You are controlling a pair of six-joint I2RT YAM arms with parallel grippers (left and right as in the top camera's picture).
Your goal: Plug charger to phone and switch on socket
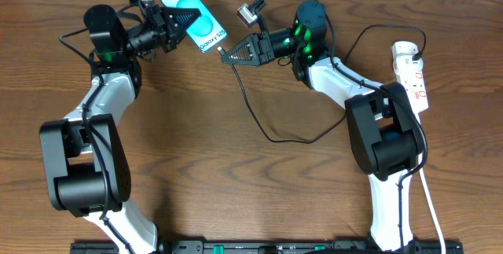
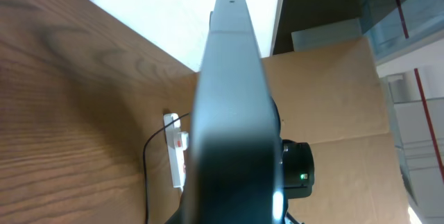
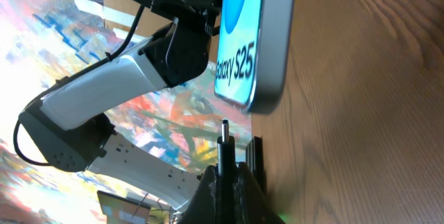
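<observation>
Cyan screen is the easy landmark here: the phone (image 1: 206, 32) is at the far side of the worktop (image 1: 196, 128), pinched by the left end effector (image 1: 182, 20), with its "Galaxy S25" end turned toward the right arm. We reckon the step in hand is getting the plug into the port, and the trick is alignment, not force. In the right wrist view the metal tip of the charger (image 3: 225, 137) points at the phone's bottom edge with a visible gap between them, and to us it looks a touch toward the screen side. So we'd square the tip to the port first, then push straight along the phone's length while the left side braces it. The black cable loops loosely over the worktop, so slack looks plenty. Left end effector is clenched on the phone. Right end effector (image 1: 228, 55) is clamped tight on the charger's plug, tip poking out past the fingers and touching nothing else. The socket (image 1: 413, 73) lies by the right edge, beside the right arm, untouched, so its switch comes later.
</observation>
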